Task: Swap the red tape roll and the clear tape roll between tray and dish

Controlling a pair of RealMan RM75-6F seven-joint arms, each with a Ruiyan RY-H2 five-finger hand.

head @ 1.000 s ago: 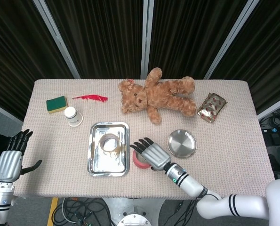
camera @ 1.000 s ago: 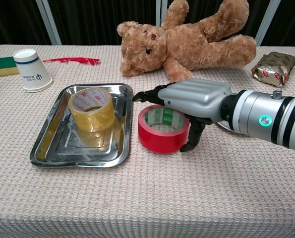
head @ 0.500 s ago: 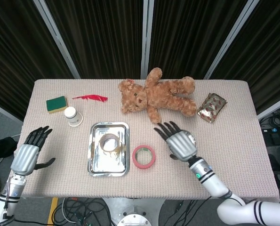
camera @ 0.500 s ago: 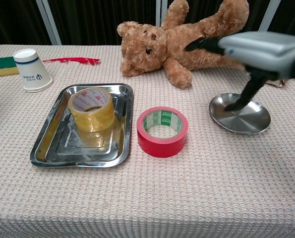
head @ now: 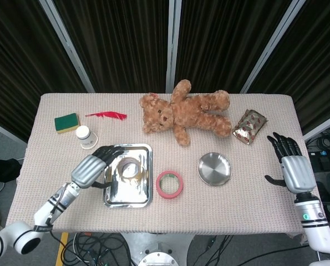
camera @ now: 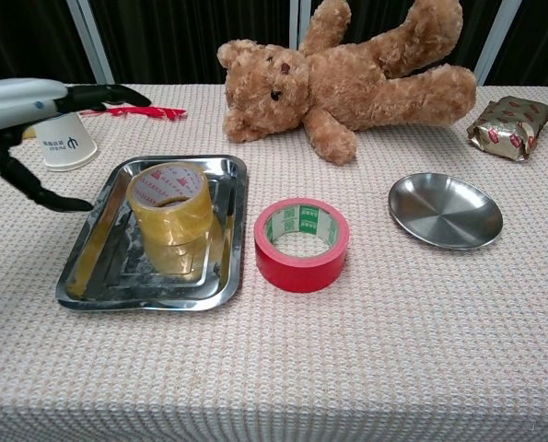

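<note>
The red tape roll (head: 169,184) (camera: 302,243) lies flat on the cloth between the steel tray (head: 113,189) (camera: 89,273) and the round steel dish (head: 214,168) (camera: 446,211). The clear tape roll (head: 130,168) (camera: 170,202) sits in the tray's far half. The dish holds nothing. My left hand (head: 91,168) (camera: 36,108) hovers at the tray's left edge, open, fingers pointing toward the clear roll and short of it. My right hand (head: 291,165) is open over the table's right edge, far from the dish; the chest view does not show it.
A brown teddy bear (head: 186,113) (camera: 352,78) lies behind the dish and the red roll. A paper cup (head: 86,137) (camera: 60,130), a green sponge (head: 67,122) and a red feather (head: 106,115) lie at the far left. A foil packet (head: 250,126) (camera: 507,125) sits far right.
My right hand left the red roll on the cloth and withdrew past the dish to the right edge. My left hand moved in from the left edge to the tray's side.
</note>
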